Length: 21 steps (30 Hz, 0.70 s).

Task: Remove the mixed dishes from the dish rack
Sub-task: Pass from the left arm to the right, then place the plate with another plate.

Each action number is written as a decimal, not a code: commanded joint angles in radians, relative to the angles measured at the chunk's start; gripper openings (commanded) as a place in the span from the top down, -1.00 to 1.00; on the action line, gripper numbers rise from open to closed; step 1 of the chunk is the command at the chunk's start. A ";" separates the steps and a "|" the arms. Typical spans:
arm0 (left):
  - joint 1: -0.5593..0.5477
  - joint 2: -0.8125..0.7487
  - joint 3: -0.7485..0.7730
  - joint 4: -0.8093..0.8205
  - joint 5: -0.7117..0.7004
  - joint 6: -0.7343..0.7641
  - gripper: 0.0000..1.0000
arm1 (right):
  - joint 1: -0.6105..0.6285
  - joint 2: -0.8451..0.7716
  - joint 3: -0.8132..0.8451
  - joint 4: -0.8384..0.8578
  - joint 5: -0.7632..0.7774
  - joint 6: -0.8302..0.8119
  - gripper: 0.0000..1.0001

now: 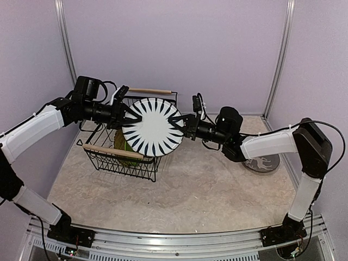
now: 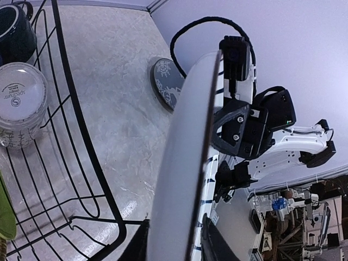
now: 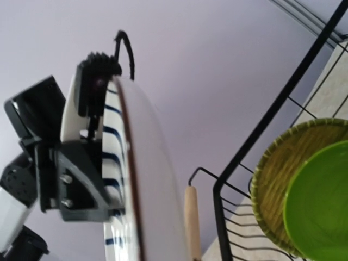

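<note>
The striped black-white plate [image 1: 153, 126] hangs upright in the air over the right end of the dish rack [image 1: 142, 168]. My left gripper [image 1: 124, 115] is opening at its left rim, and my right gripper [image 1: 185, 126] is shut on its right rim. In the left wrist view the plate [image 2: 185, 163] is edge-on between my left gripper's [image 2: 174, 242] jaws, with the right gripper [image 2: 237, 117] at its far rim. A woven yellow plate [image 3: 272, 179] and a lime green plate [image 3: 318, 201] stand in the rack. A dark mug [image 2: 13, 32] and an upturned small cup [image 2: 19, 103] are also in it.
A dark patterned plate [image 1: 262, 162] lies on the table to the right, beside the right arm; it also shows in the left wrist view [image 2: 166, 81]. The rack's wooden handles [image 1: 149, 91] [image 1: 111, 151] sit at its far and near ends. Lilac walls enclose the table.
</note>
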 commanded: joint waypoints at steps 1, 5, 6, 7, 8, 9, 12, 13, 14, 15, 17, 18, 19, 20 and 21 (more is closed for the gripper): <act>-0.009 -0.009 0.046 0.014 -0.027 0.034 0.26 | 0.002 -0.043 -0.036 0.004 0.000 -0.022 1.00; -0.006 -0.032 0.040 0.000 -0.087 0.055 -0.30 | -0.026 -0.102 -0.092 0.014 0.023 -0.014 1.00; -0.005 -0.042 0.036 0.000 -0.100 0.058 -0.40 | -0.036 -0.117 -0.109 0.023 0.028 -0.009 1.00; -0.003 -0.048 0.034 0.001 -0.108 0.063 -0.51 | -0.049 -0.136 -0.130 0.033 0.031 -0.002 1.00; -0.003 -0.055 0.031 0.001 -0.117 0.067 -0.58 | -0.061 -0.155 -0.149 0.043 0.033 0.002 1.00; 0.000 -0.063 0.029 0.000 -0.130 0.069 -0.65 | -0.077 -0.175 -0.169 0.045 0.033 0.005 1.00; 0.007 -0.074 0.025 -0.003 -0.155 0.070 -0.85 | -0.132 -0.256 -0.241 0.038 0.047 0.010 1.00; 0.009 -0.076 0.025 -0.003 -0.156 0.071 -0.90 | -0.153 -0.289 -0.265 0.025 0.051 0.008 1.00; 0.011 -0.077 0.026 -0.005 -0.157 0.071 -0.93 | -0.180 -0.323 -0.291 0.005 0.057 0.003 1.00; 0.014 -0.078 0.027 -0.006 -0.159 0.070 -0.95 | -0.205 -0.363 -0.315 -0.025 0.065 -0.004 1.00; 0.017 -0.076 0.031 -0.013 -0.165 0.069 -0.98 | -0.262 -0.462 -0.363 -0.116 0.088 -0.038 1.00; 0.019 -0.076 0.033 -0.017 -0.170 0.069 -0.98 | -0.291 -0.510 -0.381 -0.176 0.102 -0.057 1.00; 0.021 -0.074 0.036 -0.024 -0.175 0.070 -0.98 | -0.337 -0.553 -0.397 -0.243 0.122 -0.078 1.00; 0.027 -0.071 0.043 -0.036 -0.193 0.071 -0.98 | -0.419 -0.661 -0.434 -0.399 0.178 -0.116 1.00; 0.029 -0.071 0.045 -0.043 -0.206 0.071 -0.98 | -0.454 -0.699 -0.447 -0.487 0.213 -0.135 1.00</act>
